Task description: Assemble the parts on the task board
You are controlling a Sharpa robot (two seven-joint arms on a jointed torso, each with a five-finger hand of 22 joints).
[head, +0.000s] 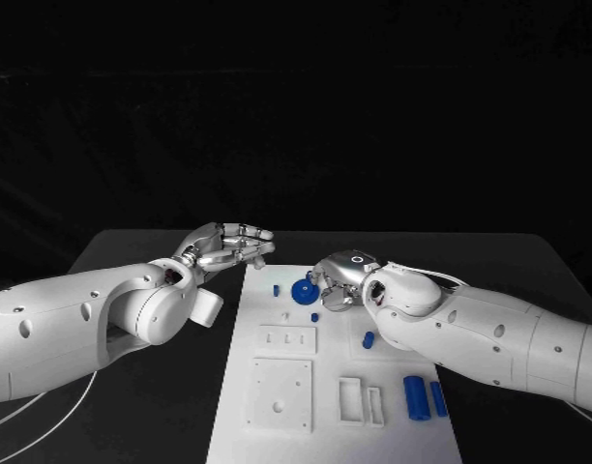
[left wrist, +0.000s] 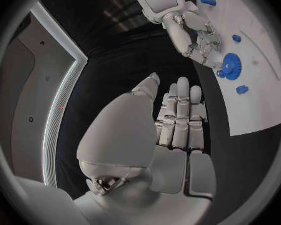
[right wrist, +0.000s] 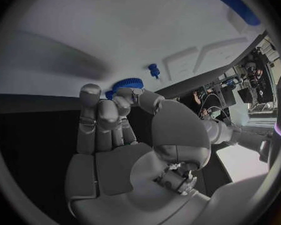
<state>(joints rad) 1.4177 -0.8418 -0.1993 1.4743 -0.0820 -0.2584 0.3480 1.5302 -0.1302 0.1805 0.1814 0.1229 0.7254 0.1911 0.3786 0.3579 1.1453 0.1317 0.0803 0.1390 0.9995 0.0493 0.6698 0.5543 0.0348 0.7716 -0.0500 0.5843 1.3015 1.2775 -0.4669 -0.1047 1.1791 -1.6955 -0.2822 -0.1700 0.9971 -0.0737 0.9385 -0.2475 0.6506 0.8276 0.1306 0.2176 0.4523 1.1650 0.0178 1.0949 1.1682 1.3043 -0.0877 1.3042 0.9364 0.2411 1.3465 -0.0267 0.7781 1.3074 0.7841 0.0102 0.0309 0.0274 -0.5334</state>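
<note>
The white task board (head: 327, 425) lies in the middle of the black table. A blue gear (head: 305, 293) (left wrist: 231, 65) (right wrist: 124, 84) lies flat near the board's far end. My right hand (head: 338, 276) (right wrist: 118, 130) is bent down over it and has its curled fingertips and thumb close to its rim. My left hand (head: 226, 245) (left wrist: 178, 120) hovers over the table just left of the board's far left corner, its fingers stretched out and holding nothing. Small blue pegs (head: 277, 289) (head: 315, 316) (head: 369, 339) lie near the gear. One of these pegs (right wrist: 153, 70) stands right behind it.
Two blue cylinders (head: 415, 396) (head: 438, 398) lie at the board's near right. White blocks sit on the board: a small plate (head: 286, 339), a larger plate (head: 281, 391) and two narrow frames (head: 350, 400) (head: 374, 406). Black table flanks the board.
</note>
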